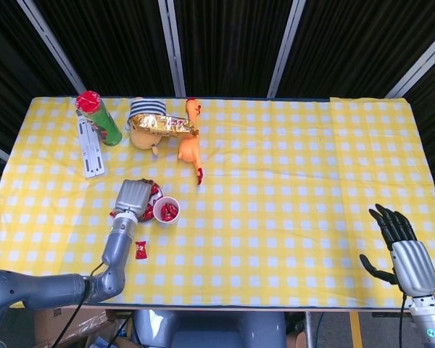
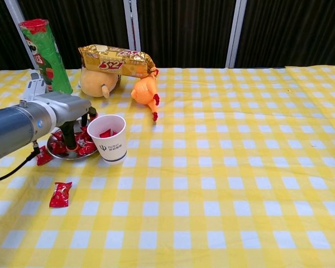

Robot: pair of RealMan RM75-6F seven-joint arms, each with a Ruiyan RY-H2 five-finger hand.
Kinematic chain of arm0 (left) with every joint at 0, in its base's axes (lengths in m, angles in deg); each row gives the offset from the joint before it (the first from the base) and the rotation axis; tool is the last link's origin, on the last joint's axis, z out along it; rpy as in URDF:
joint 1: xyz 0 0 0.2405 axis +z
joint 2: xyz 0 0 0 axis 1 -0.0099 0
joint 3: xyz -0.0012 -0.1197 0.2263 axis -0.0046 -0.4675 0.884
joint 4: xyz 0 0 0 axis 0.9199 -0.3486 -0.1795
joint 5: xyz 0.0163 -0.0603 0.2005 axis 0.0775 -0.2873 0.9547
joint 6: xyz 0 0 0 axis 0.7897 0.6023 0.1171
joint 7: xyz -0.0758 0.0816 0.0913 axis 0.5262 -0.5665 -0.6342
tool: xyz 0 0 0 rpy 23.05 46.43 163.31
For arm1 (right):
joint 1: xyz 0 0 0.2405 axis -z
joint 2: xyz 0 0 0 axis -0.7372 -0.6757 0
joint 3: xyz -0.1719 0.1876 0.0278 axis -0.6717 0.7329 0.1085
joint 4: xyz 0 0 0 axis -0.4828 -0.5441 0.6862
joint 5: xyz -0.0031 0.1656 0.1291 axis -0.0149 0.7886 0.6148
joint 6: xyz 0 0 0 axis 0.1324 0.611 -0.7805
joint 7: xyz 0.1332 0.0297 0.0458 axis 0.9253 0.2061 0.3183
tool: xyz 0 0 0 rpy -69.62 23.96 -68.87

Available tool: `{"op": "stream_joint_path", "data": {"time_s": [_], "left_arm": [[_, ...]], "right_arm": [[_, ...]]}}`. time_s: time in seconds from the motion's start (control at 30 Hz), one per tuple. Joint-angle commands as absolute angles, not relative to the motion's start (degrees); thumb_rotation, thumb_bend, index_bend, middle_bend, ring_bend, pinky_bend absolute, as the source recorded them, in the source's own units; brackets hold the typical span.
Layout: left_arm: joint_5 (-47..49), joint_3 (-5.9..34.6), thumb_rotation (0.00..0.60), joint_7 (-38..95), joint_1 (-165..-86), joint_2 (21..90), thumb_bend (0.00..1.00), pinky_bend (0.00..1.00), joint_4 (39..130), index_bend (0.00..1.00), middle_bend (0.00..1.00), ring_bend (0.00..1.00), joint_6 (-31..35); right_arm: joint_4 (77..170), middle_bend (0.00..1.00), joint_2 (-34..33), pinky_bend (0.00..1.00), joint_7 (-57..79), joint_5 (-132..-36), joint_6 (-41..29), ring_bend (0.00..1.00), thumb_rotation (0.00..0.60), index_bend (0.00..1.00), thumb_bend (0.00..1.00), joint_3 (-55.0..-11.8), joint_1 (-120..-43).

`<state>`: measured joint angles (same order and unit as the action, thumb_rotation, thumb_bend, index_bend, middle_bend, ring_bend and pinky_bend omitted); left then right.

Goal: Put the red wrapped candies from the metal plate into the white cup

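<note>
The metal plate (image 2: 56,152) lies left of the white cup (image 2: 107,138), with several red wrapped candies (image 2: 87,147) on it. My left hand (image 2: 64,111) hangs over the plate, its fingers (image 2: 71,138) pointing down among the candies; whether they pinch one is hidden. In the head view the left hand (image 1: 133,196) covers most of the plate (image 1: 156,196), right beside the cup (image 1: 166,210). Red candy (image 2: 106,134) shows inside the cup. One candy (image 2: 60,194) lies loose on the cloth in front, another (image 2: 43,157) beside the plate's left rim. My right hand (image 1: 402,243) hovers with fingers spread at the near right table edge.
Behind the plate stand a green chip can (image 2: 43,51), a plush toy (image 2: 98,81) under a gold snack bag (image 2: 116,60), and an orange rubber chicken (image 2: 146,91). A white remote (image 1: 90,147) lies at the far left.
</note>
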<state>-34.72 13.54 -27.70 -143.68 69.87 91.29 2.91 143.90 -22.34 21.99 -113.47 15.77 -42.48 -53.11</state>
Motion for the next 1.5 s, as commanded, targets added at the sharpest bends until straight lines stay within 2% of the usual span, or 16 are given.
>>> {"op": "stream_joint_path", "data": {"time_s": [0.03,0.23,0.5,1.0,1.5], "left_arm": [[-34.60,13.75,0.600,-27.85,-143.62,70.00,0.27,0.95,91.17,0.29,0.34,0.93,2.95],[-34.23,14.29,0.600,-27.92,-143.14,70.09,0.35,0.95,91.43,0.41,0.47,0.93,2.75],[-33.34,15.07,0.600,-27.54,-142.18,70.19,0.44,0.95,91.57,0.49,0.55,0.93,2.29],[-30.36,14.17,0.600,-26.58,-141.42,67.36,0.44,0.95,95.03,0.52,0.59,0.93,0.48],[-28.13,10.62,0.600,-27.52,-141.38,57.04,0.44,0.95,110.19,0.51,0.59,0.93,-5.28]], "right_arm": [[143.92,0.00,-22.33,0.00,21.94,-113.49,15.79,0.00,0.600,0.00,0.39,-42.50,-53.10],[144.03,0.00,-22.34,0.00,21.86,-113.53,15.82,0.00,0.600,0.00,0.39,-42.56,-53.05],[144.13,0.00,-22.38,0.00,21.90,-113.55,15.88,0.00,0.600,0.00,0.39,-42.59,-52.99],[144.09,0.00,-22.33,0.00,21.95,-113.60,15.94,0.00,0.600,0.00,0.39,-42.59,-52.97],[144.11,0.00,-22.27,0.00,21.77,-113.67,16.00,0.00,0.600,0.00,0.39,-42.55,-52.99]]}}
